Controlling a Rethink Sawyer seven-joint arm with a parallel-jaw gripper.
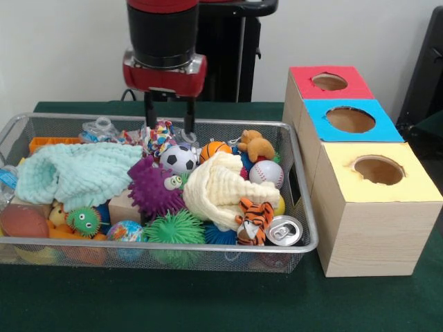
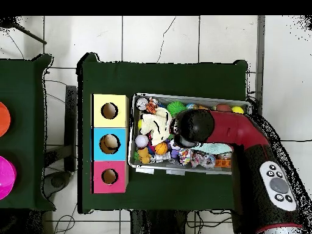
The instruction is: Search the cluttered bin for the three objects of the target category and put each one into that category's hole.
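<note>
Red-and-black gripper [image 1: 168,119] shown with fingers parted, empty, lowered over middle of silver wire-mesh bin [image 1: 304,228], just above black-and-white soccer ball [image 1: 179,158]; yellow-topped wooden box hole [image 1: 378,168] beside bin.

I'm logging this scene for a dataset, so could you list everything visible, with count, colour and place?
Wire bin: one, silver, on the green table.
Boxes with holes: three, red, blue and yellow tops, beside the bin.
Cloths: two, mint and cream, lying over the toys.
Balls: soccer ball, basketball, baseball, globe ball.
Spiky toys: purple, two green.
Tiger toy: one, orange, front corner.
Can: one, silver, beside the tiger.
Bear: one, tan, back.
Arm: red and black; tool open, over the bin's middle.
</note>
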